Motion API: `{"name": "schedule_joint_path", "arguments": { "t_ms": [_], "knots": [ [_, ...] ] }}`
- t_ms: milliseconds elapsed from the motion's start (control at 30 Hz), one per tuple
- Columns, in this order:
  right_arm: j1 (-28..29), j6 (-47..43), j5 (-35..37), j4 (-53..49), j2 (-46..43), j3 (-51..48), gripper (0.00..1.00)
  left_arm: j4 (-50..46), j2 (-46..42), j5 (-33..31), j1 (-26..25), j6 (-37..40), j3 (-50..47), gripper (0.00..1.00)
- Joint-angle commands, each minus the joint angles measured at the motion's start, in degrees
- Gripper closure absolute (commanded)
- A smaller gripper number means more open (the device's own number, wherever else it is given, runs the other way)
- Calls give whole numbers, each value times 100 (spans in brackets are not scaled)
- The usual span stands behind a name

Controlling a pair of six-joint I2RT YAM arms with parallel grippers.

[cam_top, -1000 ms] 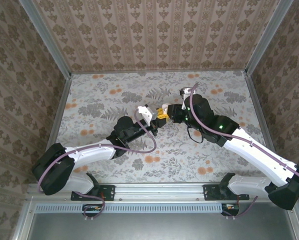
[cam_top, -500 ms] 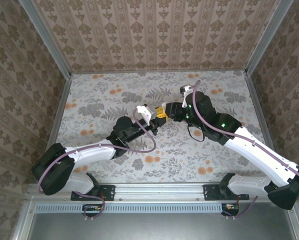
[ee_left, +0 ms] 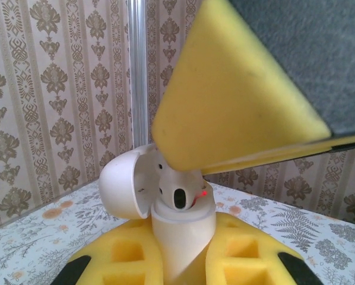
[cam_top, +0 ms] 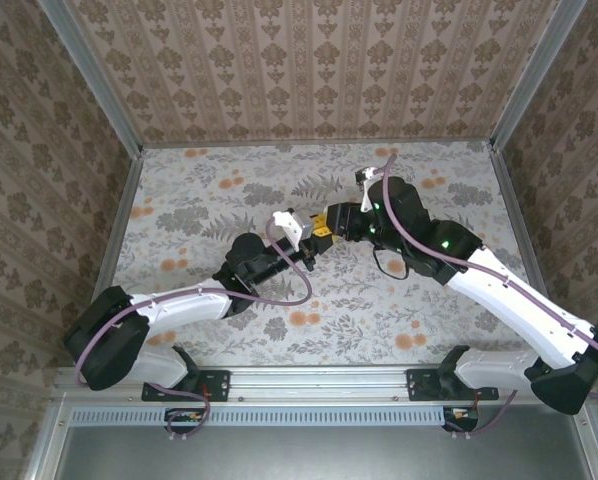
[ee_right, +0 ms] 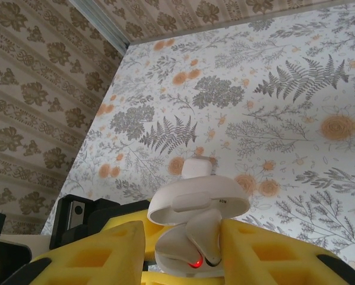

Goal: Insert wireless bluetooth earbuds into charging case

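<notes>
My left gripper (ee_left: 180,252) is shut on the white charging case (ee_left: 180,237), held upright between its yellow foam pads with the lid (ee_left: 127,190) swung open. A white earbud (ee_left: 180,193) sits in the case mouth beside a red light. My right gripper (ee_right: 183,246) hovers over the case (ee_right: 195,205). Its jaws are apart, and the earbud (ee_right: 208,237) leans against its right pad only. One right pad (ee_left: 237,101) looms over the case in the left wrist view. In the top view both grippers (cam_top: 301,238) (cam_top: 331,222) meet at mid-table.
A second small white case (ee_right: 196,167) lies shut on the floral table (ee_right: 284,119) just beyond the held one. Patterned walls with metal rails (cam_top: 129,200) enclose the table on three sides.
My right gripper's jaws have widened, letting go of the earbud in the case, and the right wrist has shifted slightly left. The left arm has held still.
</notes>
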Motion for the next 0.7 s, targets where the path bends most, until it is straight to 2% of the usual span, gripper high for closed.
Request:
{"name": "schedule_joint_path", "arguments": {
  "t_ms": [0, 200, 400, 667],
  "knots": [
    [-84, 15, -115, -310, -164, 259, 61, 240, -105, 209, 19, -147, -14, 100],
    [-273, -59, -226, -502, -392, 445, 59, 215, -105, 590, 196, -368, 9, 100],
    [-584, -58, -687, -505, -478, 401, 59, 163, -105, 877, 279, -470, 43, 100],
    [-1547, 187, -2137, -353, -503, 143, 59, 120, -131, 2026, 640, -847, 154, 100]
  ]
}}
